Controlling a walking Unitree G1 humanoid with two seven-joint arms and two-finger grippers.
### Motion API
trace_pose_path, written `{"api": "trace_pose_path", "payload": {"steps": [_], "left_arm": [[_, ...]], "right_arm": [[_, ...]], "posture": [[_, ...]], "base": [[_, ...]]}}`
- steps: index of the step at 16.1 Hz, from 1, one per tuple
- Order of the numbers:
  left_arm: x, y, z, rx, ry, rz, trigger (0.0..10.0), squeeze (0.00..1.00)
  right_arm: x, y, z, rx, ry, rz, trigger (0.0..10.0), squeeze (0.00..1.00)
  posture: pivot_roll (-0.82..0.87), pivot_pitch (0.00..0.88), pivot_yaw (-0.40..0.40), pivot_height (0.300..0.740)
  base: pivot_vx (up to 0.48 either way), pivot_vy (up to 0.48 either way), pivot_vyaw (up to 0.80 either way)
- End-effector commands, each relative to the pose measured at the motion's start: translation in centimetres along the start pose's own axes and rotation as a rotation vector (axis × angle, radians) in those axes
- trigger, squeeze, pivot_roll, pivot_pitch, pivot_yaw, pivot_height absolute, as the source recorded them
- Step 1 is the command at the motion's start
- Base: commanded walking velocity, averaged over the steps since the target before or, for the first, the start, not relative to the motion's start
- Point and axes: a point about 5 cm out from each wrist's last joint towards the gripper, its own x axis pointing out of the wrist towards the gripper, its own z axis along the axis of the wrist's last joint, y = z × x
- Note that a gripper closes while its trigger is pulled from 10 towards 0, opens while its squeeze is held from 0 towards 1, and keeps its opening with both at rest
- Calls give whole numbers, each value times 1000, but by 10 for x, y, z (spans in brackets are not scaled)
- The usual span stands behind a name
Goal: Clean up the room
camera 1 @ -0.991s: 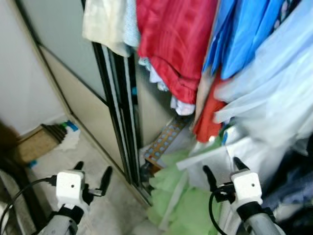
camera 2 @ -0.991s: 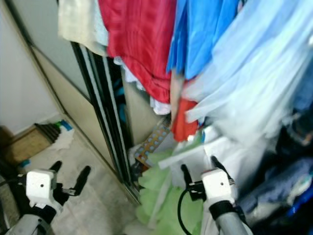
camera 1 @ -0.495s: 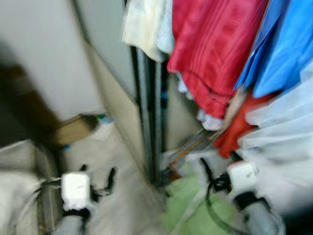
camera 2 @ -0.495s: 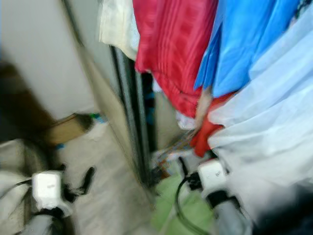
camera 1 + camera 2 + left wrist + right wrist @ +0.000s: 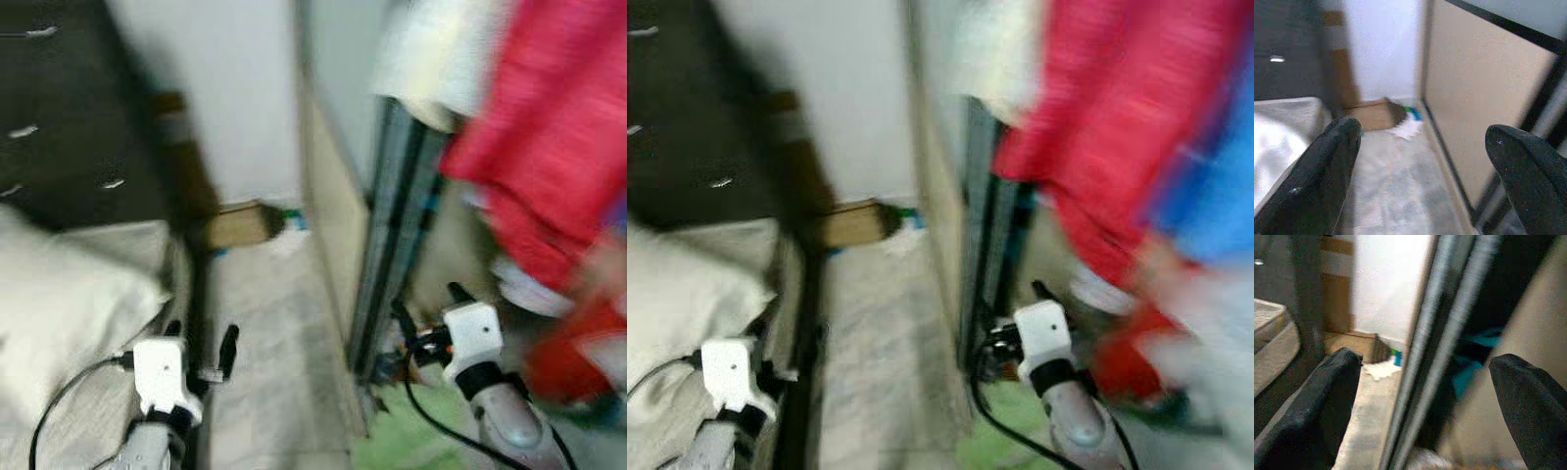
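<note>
We look down a narrow strip of pale floor (image 5: 279, 343) between a bed and a sliding wardrobe, the head views blurred. Our left gripper (image 5: 201, 345) hangs at 7 o'clock over the edge of the white bedding (image 5: 69, 304), its two black fingers (image 5: 1327, 166) spread wide and holding nothing. Our right gripper (image 5: 426, 308) sits at 4 o'clock, just beside the dark door track (image 5: 387, 235) of the wardrobe, its fingers (image 5: 1528, 401) likewise parted and empty. Red clothing (image 5: 549, 166) hangs at 2 o'clock, with a cream garment (image 5: 431, 69) at 1 o'clock beside it. Green fabric (image 5: 411, 446) lies on the floor at 5 o'clock, below the right arm. At 9 o'clock, against the white wall (image 5: 230, 88), a flat brown cardboard box (image 5: 240, 223) rests with white and green clutter (image 5: 1408, 125) just beside it.
</note>
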Motion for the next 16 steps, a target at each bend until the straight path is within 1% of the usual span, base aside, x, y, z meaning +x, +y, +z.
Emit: {"api": "trace_pose_path", "payload": {"steps": [1, 2, 4, 5, 6, 7, 8, 11, 14, 16], "left_arm": [[-2, 4, 3, 23, 1, 23, 10000, 0], [-4, 3, 4, 35, 5, 5, 10000, 0], [-5, 4, 6, 39, 4, 13, 10000, 0], [-5, 4, 8, 38, 7, 27, 10000, 0], [-3, 2, 10, 35, 8, 29, 10000, 0], [-1, -3, 13, 64, 5, 20, 10000, 0], [0, -5, 13, 53, 5, 6, 10000, 0], [-1, -7, 13, 22, 7, -36, 10000, 0], [-2, -7, 14, 45, 10, -14, 10000, 0], [-3, -7, 15, 47, 6, -18, 10000, 0]], "right_arm": [[-3, 3, 4, 24, -7, 10, 10000, 0], [-12, -1, 3, 30, 12, -8, 10000, 0], [-21, -2, 6, 27, 15, -8, 10000, 0], [-26, 0, 8, 20, 13, 5, 10000, 0], [-26, 2, 9, 16, 14, 17, 10000, 0], [-24, 4, 10, 9, 13, 28, 10000, 0], [-23, 6, 10, 12, 16, 34, 10000, 0], [-18, 6, 11, 18, 16, 42, 10000, 0], [-14, 7, 12, 21, 13, 57, 10000, 0], [-12, 7, 13, 20, 10, 63, 10000, 0]], "posture": [[76, 98, -16, 740], [67, 115, -12, 740], [51, 135, -7, 740], [43, 147, -6, 740], [40, 154, -8, 740], [42, 158, -8, 740], [44, 160, -12, 740], [45, 160, -14, 740], [53, 169, -26, 740], [52, 179, -27, 740]], "base": [[0, 0, 0], [0, 0, 0], [0, 0, 0], [0, 0, 0], [0, 0, 0], [0, 0, 800], [0, 0, 800], [0, 0, 800], [0, 0, 800], [0, 0, 800]]}}
